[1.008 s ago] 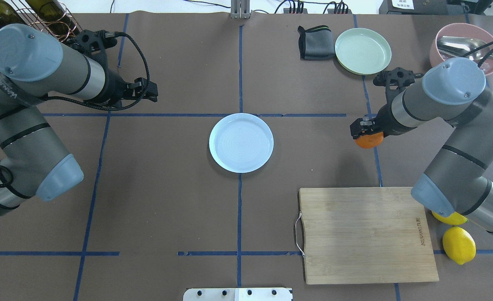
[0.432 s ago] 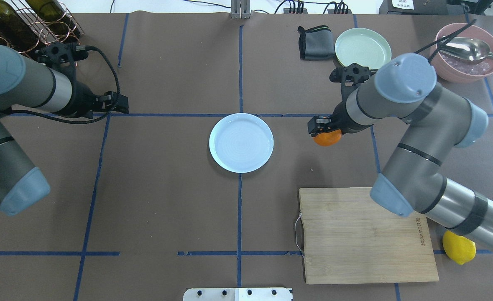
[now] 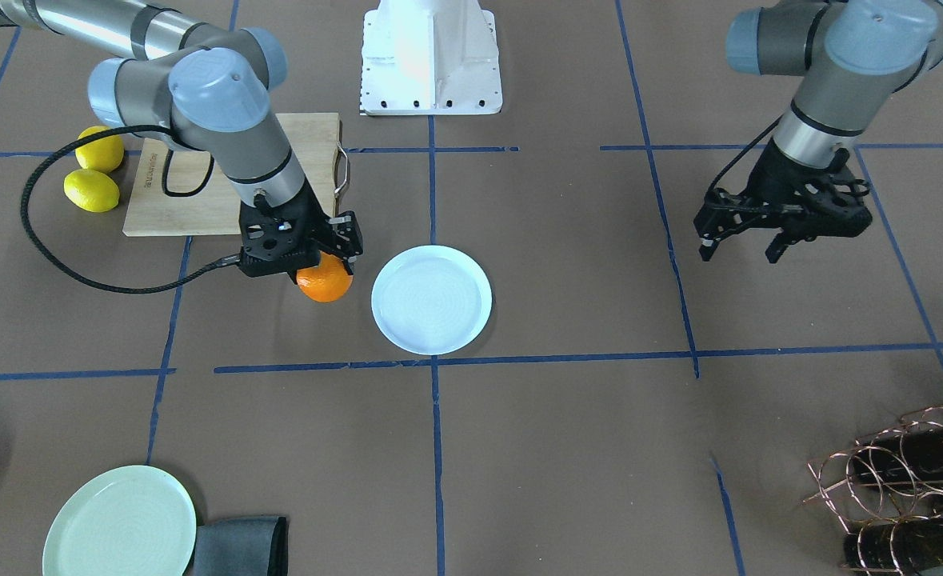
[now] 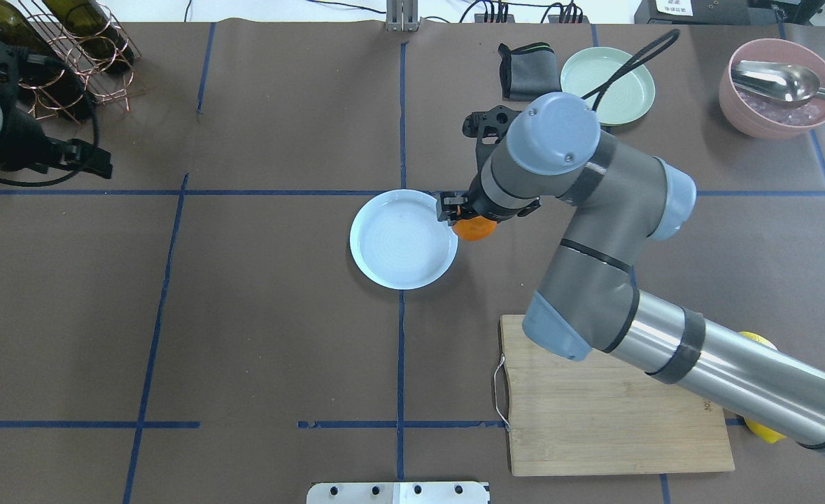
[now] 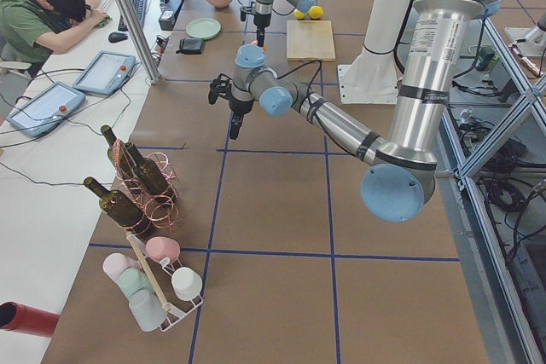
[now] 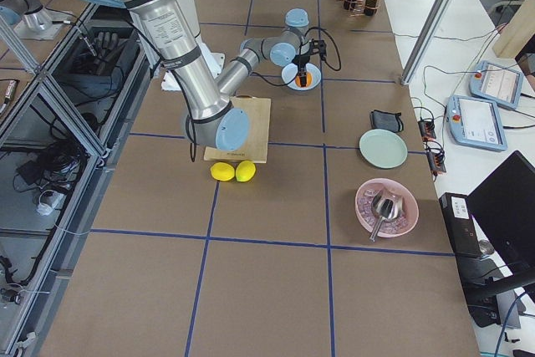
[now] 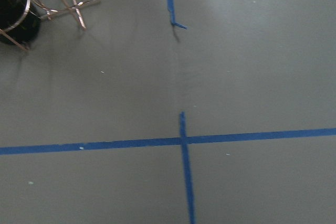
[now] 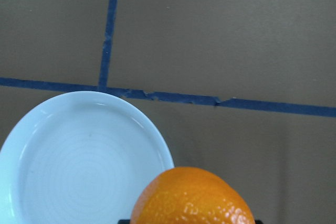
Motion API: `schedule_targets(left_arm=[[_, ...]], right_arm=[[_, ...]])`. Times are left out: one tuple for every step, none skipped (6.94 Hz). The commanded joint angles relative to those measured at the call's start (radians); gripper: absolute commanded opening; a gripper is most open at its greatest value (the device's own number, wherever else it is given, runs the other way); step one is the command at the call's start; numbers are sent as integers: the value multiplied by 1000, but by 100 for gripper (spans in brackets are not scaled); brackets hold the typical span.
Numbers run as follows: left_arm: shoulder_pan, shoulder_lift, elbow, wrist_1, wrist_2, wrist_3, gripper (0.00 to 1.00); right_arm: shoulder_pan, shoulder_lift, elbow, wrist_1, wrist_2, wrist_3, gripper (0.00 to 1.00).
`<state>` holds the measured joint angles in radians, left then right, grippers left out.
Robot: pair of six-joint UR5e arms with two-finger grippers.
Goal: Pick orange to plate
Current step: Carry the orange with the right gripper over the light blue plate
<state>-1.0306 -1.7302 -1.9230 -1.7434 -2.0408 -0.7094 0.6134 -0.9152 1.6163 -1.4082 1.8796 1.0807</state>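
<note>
Right jaws: clamped on orange, aloft beside plate rim for placing | left jaws: spread, empty, clear at worktop left edge

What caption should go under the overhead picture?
The right end effector holds the orange just beside the pale blue plate, not yet over it.

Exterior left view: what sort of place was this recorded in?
Most likely a robotics lab rigged for data collection: the table is covered in brown paper gridded with blue tape, tablet-like control pendants lie on the side desk, and a person sits there.
</note>
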Motion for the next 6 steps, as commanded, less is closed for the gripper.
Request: schedule_targets(left_arm=[[-118,43,-2,91,-15,203,100],[-135,53,4,91,-16,224,100],[-164,61,10,93,-18,272,100],[-208,92,9,91,-18,327,100],[-219,96,10,93,-18,353,100],[-226,98,10,93,-18,355,100]], right_arm=[[-50,135,-154,-3,-54,15,0],[-69,157,-183,-2,-57,15,0],[-69,159,-194,2,-59,13,0],[-72,176,-234,6,-60,12,0],[-75,211,-277,8,-62,13,0],[-73,217,-282,8,-62,15,79]])
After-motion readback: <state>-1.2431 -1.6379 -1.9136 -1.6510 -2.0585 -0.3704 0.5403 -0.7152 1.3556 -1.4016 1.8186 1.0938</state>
